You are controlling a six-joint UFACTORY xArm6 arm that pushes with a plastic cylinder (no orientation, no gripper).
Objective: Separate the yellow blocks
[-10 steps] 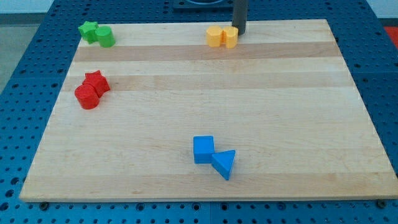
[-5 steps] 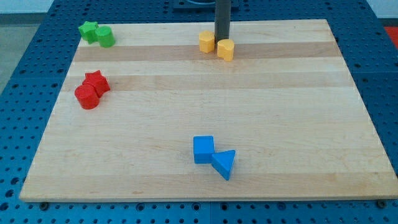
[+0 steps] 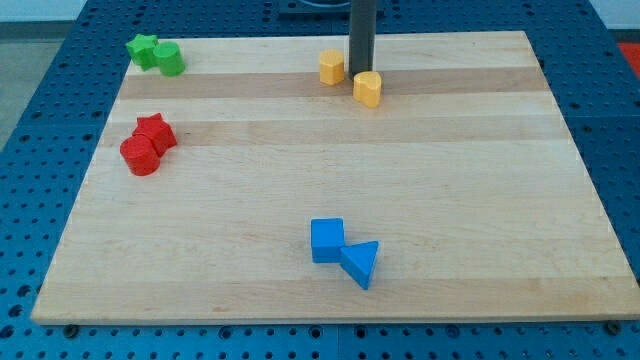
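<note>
Colours here are pretty simple. The board (image 3: 450, 180) is pale wood with lighter and darker grain stripes running across it, sitting on a blue table (image 3: 30, 150) covered in a grid of little dark holes. Two yellow blocks (image 3: 332, 67) (image 3: 367, 88) at top centre, with a dark grey rod (image 3: 361, 40) between them. Green star (image 3: 142, 48) and green cylinder (image 3: 168, 59) upper left, red star (image 3: 155, 131) and red cylinder (image 3: 139, 155) mid left. Blue cube (image 3: 327, 240) and blue triangle (image 3: 361, 263) bottom centre.
</note>
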